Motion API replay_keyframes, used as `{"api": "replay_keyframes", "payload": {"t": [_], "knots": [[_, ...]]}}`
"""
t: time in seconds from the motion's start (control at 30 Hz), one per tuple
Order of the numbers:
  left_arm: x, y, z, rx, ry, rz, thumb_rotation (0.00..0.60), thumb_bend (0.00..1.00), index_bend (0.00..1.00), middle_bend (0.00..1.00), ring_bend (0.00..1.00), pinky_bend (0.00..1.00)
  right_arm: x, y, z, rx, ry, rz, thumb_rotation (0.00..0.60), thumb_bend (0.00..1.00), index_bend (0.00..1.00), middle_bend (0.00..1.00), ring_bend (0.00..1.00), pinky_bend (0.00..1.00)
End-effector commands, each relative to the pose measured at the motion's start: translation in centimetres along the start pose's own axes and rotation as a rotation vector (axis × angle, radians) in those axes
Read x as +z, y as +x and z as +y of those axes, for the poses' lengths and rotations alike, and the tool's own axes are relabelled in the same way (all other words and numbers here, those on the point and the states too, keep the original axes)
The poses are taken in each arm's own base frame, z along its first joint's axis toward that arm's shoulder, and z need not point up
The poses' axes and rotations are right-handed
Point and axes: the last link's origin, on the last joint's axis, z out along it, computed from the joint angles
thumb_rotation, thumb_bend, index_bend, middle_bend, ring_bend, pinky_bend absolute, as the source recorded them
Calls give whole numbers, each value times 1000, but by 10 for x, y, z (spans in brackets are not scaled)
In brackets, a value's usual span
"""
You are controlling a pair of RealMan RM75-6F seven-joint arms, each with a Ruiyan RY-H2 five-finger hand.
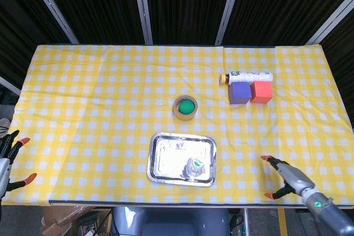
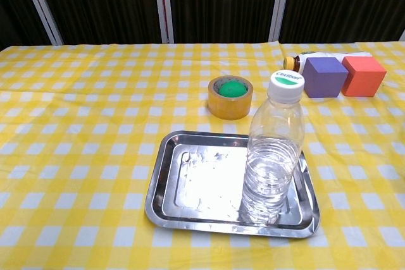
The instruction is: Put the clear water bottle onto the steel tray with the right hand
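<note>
The clear water bottle (image 2: 273,150) with a white and green cap stands upright on the right part of the steel tray (image 2: 190,188); from above, the bottle (image 1: 196,165) shows inside the tray (image 1: 166,158). My right hand (image 1: 283,178) is near the table's front edge, well to the right of the tray, fingers spread and holding nothing. My left hand (image 1: 10,158) is at the far left edge, above the table, with fingers apart and empty. The chest view shows neither hand.
A roll of tape with a green centre (image 1: 186,107) lies behind the tray. At the back right are a purple cube (image 1: 239,93), a red cube (image 1: 261,92) and a lying white bottle (image 1: 247,75). Yellow checked cloth covers the table.
</note>
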Motion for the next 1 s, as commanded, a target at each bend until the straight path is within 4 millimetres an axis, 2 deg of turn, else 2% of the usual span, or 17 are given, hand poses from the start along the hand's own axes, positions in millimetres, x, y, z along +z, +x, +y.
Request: {"api": "replay_keyframes", "payload": {"t": [0.03, 0.13, 0.27, 0.5, 0.73, 1.0], "knots": [[0, -2, 2, 8, 0, -2, 600, 155, 165, 10, 0, 0, -18, 17, 26, -95, -4, 301, 600, 257, 0, 45, 0, 0], [0, -4, 3, 17, 0, -3, 600, 155, 165, 10, 0, 0, -14, 18, 31, -213, 27, 522, 600, 258, 0, 45, 0, 0], [0, -5, 3, 26, 5, -2, 600, 156, 165, 10, 0, 0, -8, 7, 43, -261, 25, 639, 600, 258, 0, 45, 0, 0], [3, -5, 0, 23, 19, 0, 600, 156, 165, 10, 0, 0, -11, 7, 59, -361, 16, 879, 600, 258, 0, 30, 0, 0], [4, -4, -2, 25, 23, 6, 600, 156, 165, 10, 0, 0, -11, 8, 73, -436, -45, 926, 600, 258, 2, 6, 0, 0], [6, -4, -4, 27, 26, 7, 600, 155, 165, 10, 0, 0, -8, 4, 69, -447, -43, 906, 600, 257, 15, 5, 0, 0]]}}
